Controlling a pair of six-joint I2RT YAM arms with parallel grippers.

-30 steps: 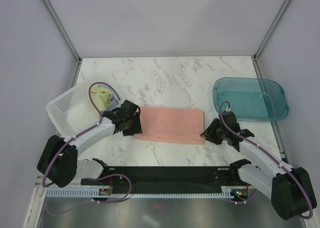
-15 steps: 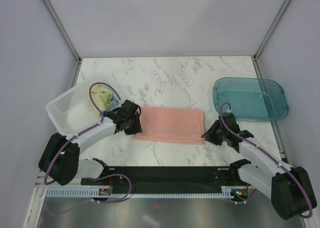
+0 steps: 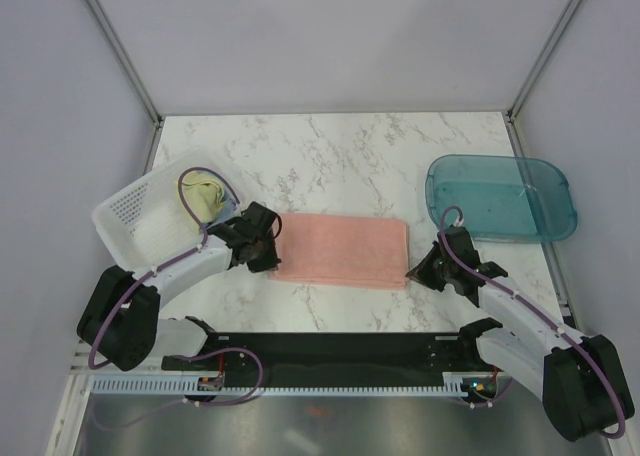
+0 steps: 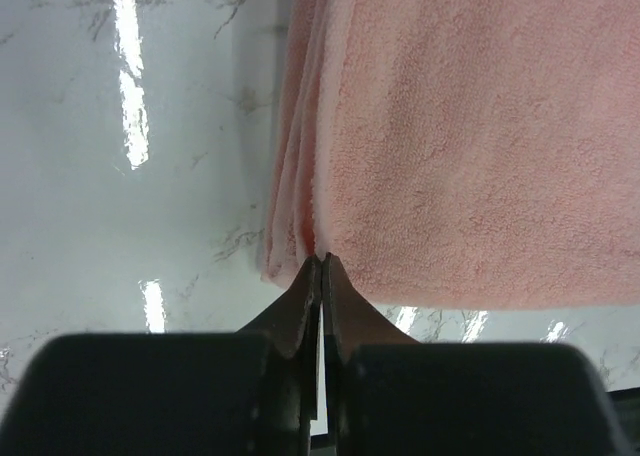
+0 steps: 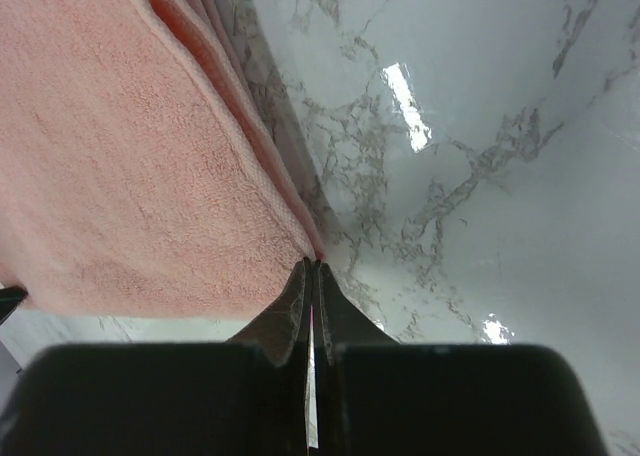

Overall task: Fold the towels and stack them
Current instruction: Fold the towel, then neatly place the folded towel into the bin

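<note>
Salmon-pink towel lies folded to a flat rectangle mid marble table. Left gripper is pinched tight on its near-left corner, right gripper likewise on the near-right corner, both low at the tabletop. Pale-yellow towel sits in the white basket far left; teal tray far right

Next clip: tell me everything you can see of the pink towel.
The salmon-pink towel is soft terry cloth, folded into a wide rectangle of several layers, lying flat on the marble table between the arms. Stacked edges show at both ends. The left gripper is shut on its near left corner, the right gripper on its near right corner.
</note>
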